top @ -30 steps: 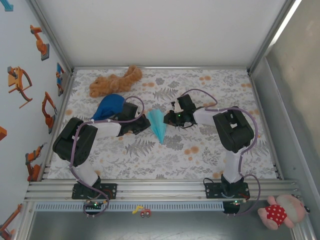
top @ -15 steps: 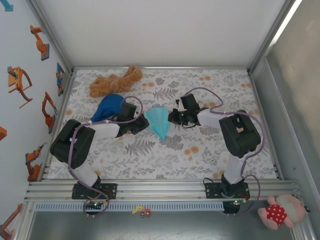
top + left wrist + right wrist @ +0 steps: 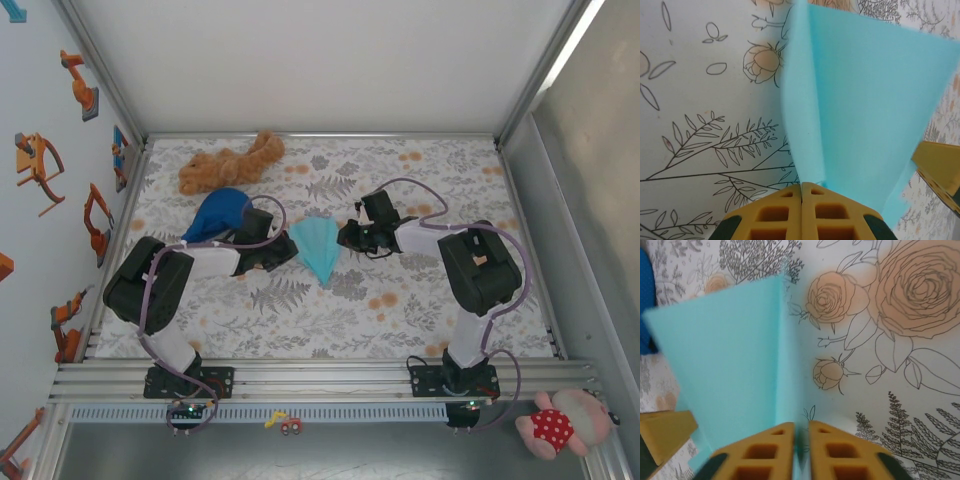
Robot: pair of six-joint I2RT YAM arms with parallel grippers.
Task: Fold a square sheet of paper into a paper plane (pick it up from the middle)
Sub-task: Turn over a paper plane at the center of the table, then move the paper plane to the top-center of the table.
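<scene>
The paper plane (image 3: 319, 249), a light cyan dart folded from the square sheet, lies mid-table with its point toward the arms and its wings spread. My left gripper (image 3: 291, 250) is at its left side, shut on the paper's edge (image 3: 801, 184), and the blue wing (image 3: 865, 95) fans out ahead of it. My right gripper (image 3: 344, 237) is at the plane's right side. Its jaws (image 3: 801, 429) stand slightly apart with the paper's fold (image 3: 782, 365) running into the narrow gap. Each wrist view catches the other gripper's yellow finger (image 3: 940, 167) (image 3: 665, 432) across the paper.
A brown plush toy (image 3: 230, 163) lies at the back left, and a dark blue dome (image 3: 220, 212) sits just behind my left wrist. The floral cloth (image 3: 400, 300) covers the table inside metal frame walls. A pink plush (image 3: 560, 425) lies outside at the near right.
The plane has spread from a narrow dart into a wider fan. My right gripper has shifted slightly right and its jaws are still slightly apart. The left gripper stays shut.
</scene>
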